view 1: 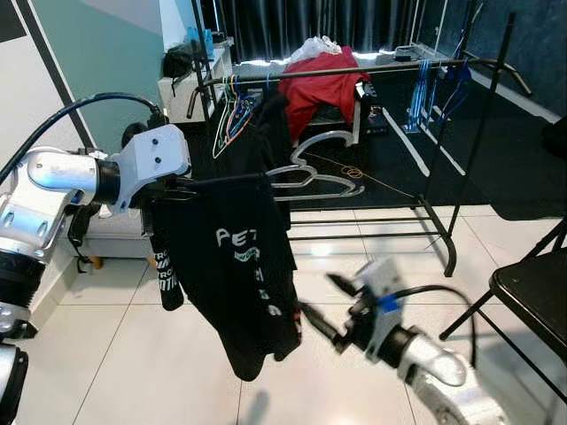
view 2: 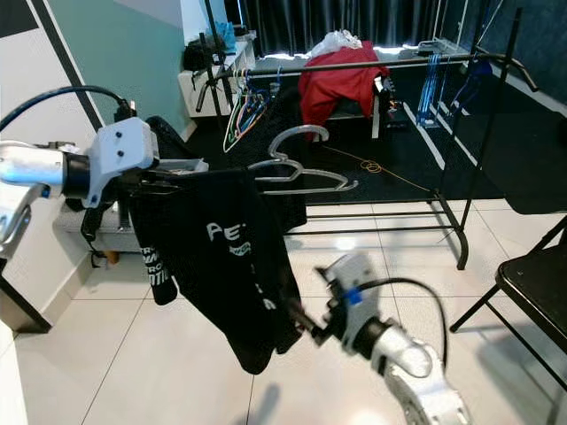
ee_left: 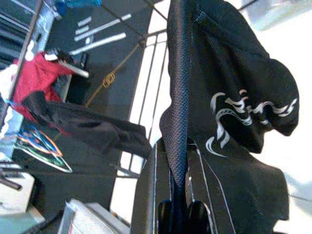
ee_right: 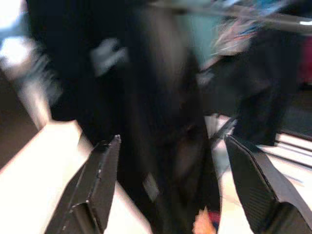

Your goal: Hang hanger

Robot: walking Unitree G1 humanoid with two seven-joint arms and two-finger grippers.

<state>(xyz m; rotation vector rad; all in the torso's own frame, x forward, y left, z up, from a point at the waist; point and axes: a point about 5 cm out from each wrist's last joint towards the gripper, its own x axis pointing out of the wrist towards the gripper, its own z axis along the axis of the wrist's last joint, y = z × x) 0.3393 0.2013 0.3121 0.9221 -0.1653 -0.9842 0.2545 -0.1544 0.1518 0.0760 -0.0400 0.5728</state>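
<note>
Your hanger (view 1: 310,177), a pale grey one, is held up in mid-air at centre left, with a black shirt (view 1: 235,274) bearing white lettering draped from it and hanging down toward the tiled floor (view 1: 124,354). Your left gripper (view 1: 168,190) holds it at the left end, fingers closed tight on the shirt and the hanger beneath; in the left wrist view the two fingers (ee_left: 168,195) pinch a band of dark fabric. Your right gripper (view 1: 321,305) is low at near centre, just beside the shirt's lower hem, fingers spread wide with nothing between them; its wrist view is blurred, with dark cloth ahead of the open fingers (ee_right: 97,180). Beyond the shirt stands a black rack (view 1: 354,66) across the far middle, carrying a dark garment, coloured hangers (view 1: 232,115) at its left end and blue ones (view 1: 423,84) toward its right. A red cloth (view 1: 323,88) lies behind the rack. A black chair (view 1: 532,283) stands at near right.
</note>
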